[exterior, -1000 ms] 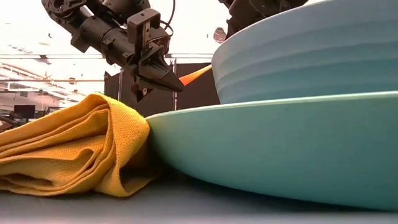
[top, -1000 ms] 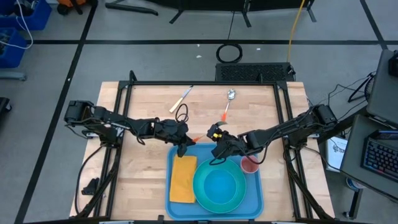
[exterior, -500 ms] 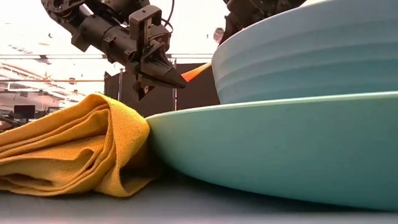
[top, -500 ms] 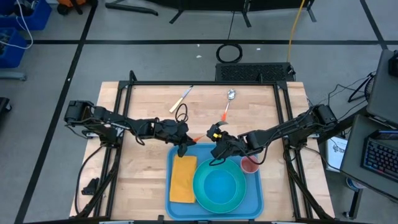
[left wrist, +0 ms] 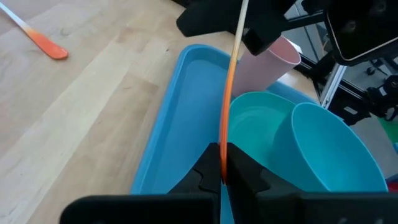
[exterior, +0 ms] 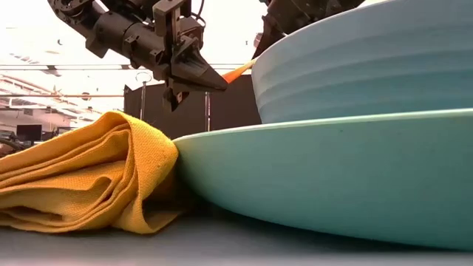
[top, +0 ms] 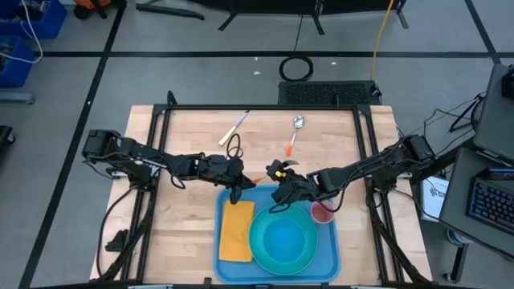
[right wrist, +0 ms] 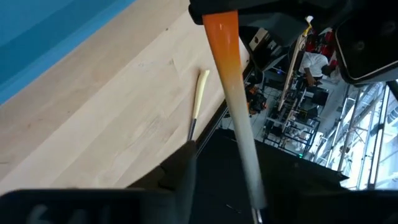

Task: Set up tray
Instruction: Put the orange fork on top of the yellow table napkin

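Observation:
The blue tray [top: 331,250] lies at the table's near edge and carries a yellow-orange napkin [top: 236,231], a turquoise plate [top: 283,241] with a light blue bowl [exterior: 369,66] in it, and a pink cup [top: 324,213]. An orange-handled utensil [top: 255,181] hangs in the air above the tray's far rim. My left gripper [top: 235,190] is shut on its orange end. My right gripper [top: 279,178] is at its pale end, with fingers a little apart on either side of the shaft [right wrist: 249,155]. I cannot see them touching it. My left gripper pinches the orange free end of the utensil's handle [left wrist: 224,155] between its two fingers. The fingers come from the table's left, slanting down, and lie in line with the utensil. It is lifted clear of the tray and points away toward my right gripper.
A pale-handled knife [top: 234,128] and an orange-handled spoon [top: 295,135] lie on the bare wood at the far side of the table. Black cables loop beside my left arm. Both arms meet over the tray's far rim.
My left gripper has risen a little and shifted slightly toward the table's right, carrying the utensil's orange end up with it. The right arm has stayed where it was.

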`<act>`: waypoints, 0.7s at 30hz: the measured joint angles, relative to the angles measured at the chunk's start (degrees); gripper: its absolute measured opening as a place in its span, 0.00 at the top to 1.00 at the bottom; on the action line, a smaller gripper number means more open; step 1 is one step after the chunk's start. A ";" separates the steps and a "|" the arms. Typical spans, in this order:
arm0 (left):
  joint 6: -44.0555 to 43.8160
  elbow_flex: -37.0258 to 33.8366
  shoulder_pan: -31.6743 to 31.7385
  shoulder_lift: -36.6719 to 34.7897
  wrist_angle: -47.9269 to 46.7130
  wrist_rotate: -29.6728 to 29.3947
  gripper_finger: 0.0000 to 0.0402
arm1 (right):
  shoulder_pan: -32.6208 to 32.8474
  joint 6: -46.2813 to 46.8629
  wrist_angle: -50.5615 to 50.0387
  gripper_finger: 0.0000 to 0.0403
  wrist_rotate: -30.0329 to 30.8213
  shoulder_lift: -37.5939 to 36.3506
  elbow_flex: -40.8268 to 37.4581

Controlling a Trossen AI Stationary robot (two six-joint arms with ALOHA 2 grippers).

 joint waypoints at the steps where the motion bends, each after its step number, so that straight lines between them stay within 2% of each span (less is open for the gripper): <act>1: 0.00 0.00 0.00 0.00 -0.02 -0.01 0.98 | 0.00 0.13 -0.02 0.64 -0.01 0.00 0.00; 9: 0.06 -0.07 -0.36 0.00 1.22 0.68 0.98 | -0.31 1.94 0.19 0.46 0.04 -0.02 0.00; 21: -0.62 -0.15 -0.18 0.04 0.67 -0.24 0.98 | -0.32 1.23 3.72 0.34 0.20 -0.04 -0.02</act>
